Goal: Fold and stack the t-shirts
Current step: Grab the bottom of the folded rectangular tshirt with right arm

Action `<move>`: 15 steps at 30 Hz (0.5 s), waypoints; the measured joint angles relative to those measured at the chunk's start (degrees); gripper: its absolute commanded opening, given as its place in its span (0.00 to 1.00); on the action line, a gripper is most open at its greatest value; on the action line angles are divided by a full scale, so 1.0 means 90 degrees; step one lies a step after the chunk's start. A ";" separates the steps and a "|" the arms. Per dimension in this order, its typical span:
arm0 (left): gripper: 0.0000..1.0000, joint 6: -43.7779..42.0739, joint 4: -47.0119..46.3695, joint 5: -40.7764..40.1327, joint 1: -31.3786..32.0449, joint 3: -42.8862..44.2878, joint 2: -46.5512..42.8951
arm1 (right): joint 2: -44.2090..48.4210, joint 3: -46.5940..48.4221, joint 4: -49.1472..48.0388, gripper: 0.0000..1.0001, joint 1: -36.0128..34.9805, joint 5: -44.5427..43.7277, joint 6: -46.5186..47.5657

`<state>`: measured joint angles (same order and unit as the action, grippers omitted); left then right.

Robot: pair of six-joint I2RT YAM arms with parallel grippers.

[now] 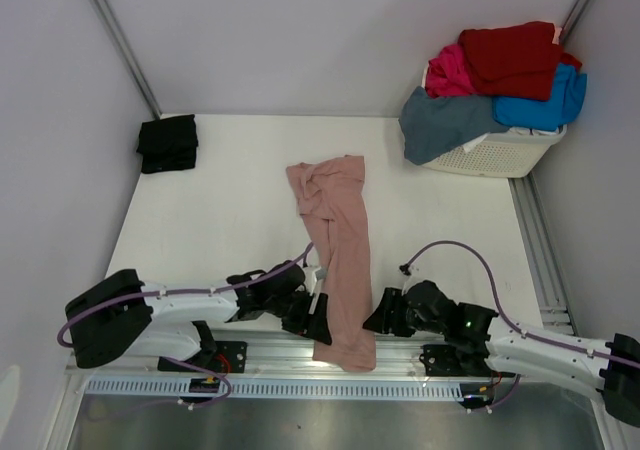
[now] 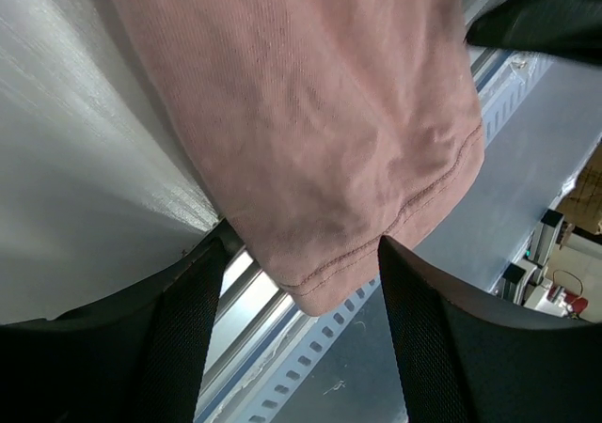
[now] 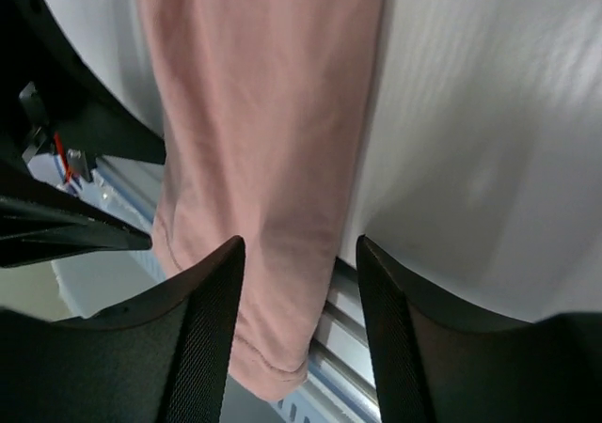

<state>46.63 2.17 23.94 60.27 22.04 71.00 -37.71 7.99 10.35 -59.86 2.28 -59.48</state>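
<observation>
While the dusty-pink t-shirt [image 1: 335, 260] lies as 1 long, bunched strip down the middle of the desk [image 1: 210, 220], its hem end droops over the near edge onto the metal rail [image 1: 265, 358]. The left gripper [image 1: 318, 320] sits just beside that end on its left, and the right gripper [image 1: 378, 315] on its right. Both wrist views show the 2 fingers of each parted, with cloth between them but not pinched, so nothing is held.

The step in hand looks like taking the hem corners to spread the shirt flat. To do it well, each gripper should bite only the outermost corner, through both layers near the stitched hem. It should close fully before the 2 pull apart and away from the edge, since grabbing mid-strip would leave the cloth bunched.

A folded black t-shirt [image 1: 167, 143] sits at the far left, and more t-shirts [image 1: 510, 60] fill the laundry basket [image 1: 500, 155] at the far right.
</observation>
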 measured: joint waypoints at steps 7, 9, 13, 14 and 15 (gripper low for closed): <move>0.70 0.0036 -0.0236 0.0138 0.0036 0.0228 0.0508 | -0.1044 -0.0039 -0.0937 0.26 -0.0661 0.0044 -0.0423; 0.70 0.0032 -0.0243 0.0194 0.0061 0.0401 0.0699 | -0.1523 0.0046 -0.1168 0.07 -0.0726 0.0058 -0.0406; 0.70 -0.0049 -0.0182 0.0194 0.0068 0.0804 0.0894 | -0.2297 0.0622 -0.1107 0.00 -0.0814 -0.0027 -0.0143; 0.70 -0.0083 -0.0126 0.0187 0.0070 0.0896 0.0894 | -0.2370 0.0760 -0.1013 0.00 -0.0831 -0.0075 -0.0053; 0.70 -0.0134 -0.0036 0.0175 0.0070 0.0993 0.0891 | -0.2416 0.0937 -0.0896 0.00 -0.0843 -0.0151 0.0061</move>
<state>45.43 1.85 25.52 60.90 30.98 79.02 -59.46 16.43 2.28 -67.44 0.93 -58.94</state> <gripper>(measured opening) 0.700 0.026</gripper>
